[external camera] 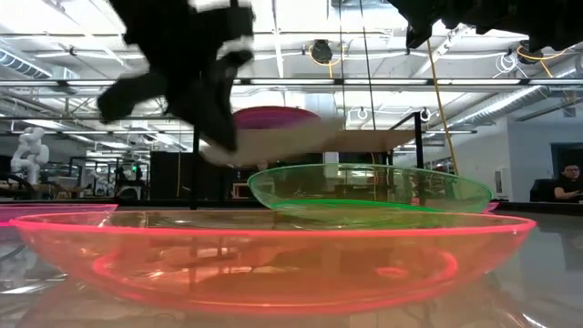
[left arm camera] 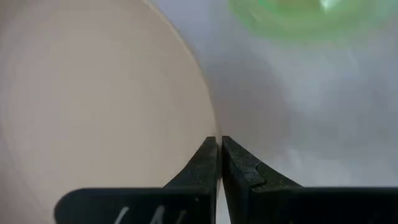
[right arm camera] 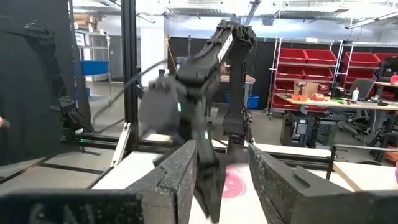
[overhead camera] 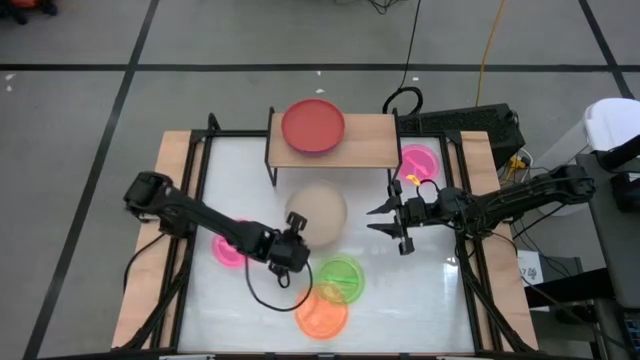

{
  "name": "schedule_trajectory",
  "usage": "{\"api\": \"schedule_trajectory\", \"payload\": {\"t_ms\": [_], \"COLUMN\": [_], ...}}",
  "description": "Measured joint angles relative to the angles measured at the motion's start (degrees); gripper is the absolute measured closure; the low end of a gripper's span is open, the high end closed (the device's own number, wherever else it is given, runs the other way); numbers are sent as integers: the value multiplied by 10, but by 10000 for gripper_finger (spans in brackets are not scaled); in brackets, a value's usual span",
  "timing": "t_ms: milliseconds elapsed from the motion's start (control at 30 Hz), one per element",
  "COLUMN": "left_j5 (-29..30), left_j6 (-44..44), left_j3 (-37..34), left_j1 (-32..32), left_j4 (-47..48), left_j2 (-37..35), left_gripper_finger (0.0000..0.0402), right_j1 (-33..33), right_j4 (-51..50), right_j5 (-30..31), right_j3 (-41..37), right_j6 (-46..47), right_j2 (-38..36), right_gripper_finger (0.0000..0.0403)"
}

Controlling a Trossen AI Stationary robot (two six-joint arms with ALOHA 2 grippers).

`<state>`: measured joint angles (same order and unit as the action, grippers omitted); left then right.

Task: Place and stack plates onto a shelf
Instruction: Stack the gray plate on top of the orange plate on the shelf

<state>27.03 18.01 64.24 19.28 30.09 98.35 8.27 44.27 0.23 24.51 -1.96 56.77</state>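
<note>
Left gripper [overhead camera: 292, 222]: clamped on the near-left rim of the beige plate [overhead camera: 322, 211]; in the left wrist view fingers [left arm camera: 208, 163] pressed together, with the plate edge pinched between them.
Beige plate: held above the white tabletop [overhead camera: 430, 300], mid-table, just in front of the shelf [overhead camera: 365, 150]; raised clear of the table in the low view.
Shelf: straight ahead of the plate, away from the left gripper; long axis across the table, side to side.
Shelf load: red plate [overhead camera: 313, 126] on the left half; right half bare.
Direction of coming move, as judged: up and forward, either onto the red plate or onto the bare right half.
Right gripper [overhead camera: 393, 222]: hovering just right of the beige plate, jaws apart, holding nothing.
Nearer arm: both close; only the left in contact.
Other plates: green plate [overhead camera: 340, 278] and orange plate [overhead camera: 322, 314] overlapping at the near edge; pink plate [overhead camera: 228, 248] under the left arm; second pink plate [overhead camera: 418, 161] right of the shelf.
</note>
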Motion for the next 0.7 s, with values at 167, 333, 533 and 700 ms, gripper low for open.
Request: {"api": "schedule_trajectory", "payload": {"t_ms": [167, 333, 533, 700], "left_j5": [80, 138, 128, 48], "left_j6": [33, 132, 268, 336], "left_j3": [22, 22, 21, 22], "left_j1": [4, -36, -151, -255], "left_j4": [19, 1, -73, -134], "left_j2": [-63, -117, -140, -139], "left_gripper_finger": [394, 394, 389, 376], "right_j1": [0, 0, -1, -4], "right_j4": [1, 5, 9, 1], "right_j5": [2, 17, 31, 45], "right_j3": [0, 0, 0, 0], "right_j6": [0, 0, -2, -2], "right_j2": [0, 0, 0, 0], "right_gripper_finger": [275, 275, 275, 275]}}
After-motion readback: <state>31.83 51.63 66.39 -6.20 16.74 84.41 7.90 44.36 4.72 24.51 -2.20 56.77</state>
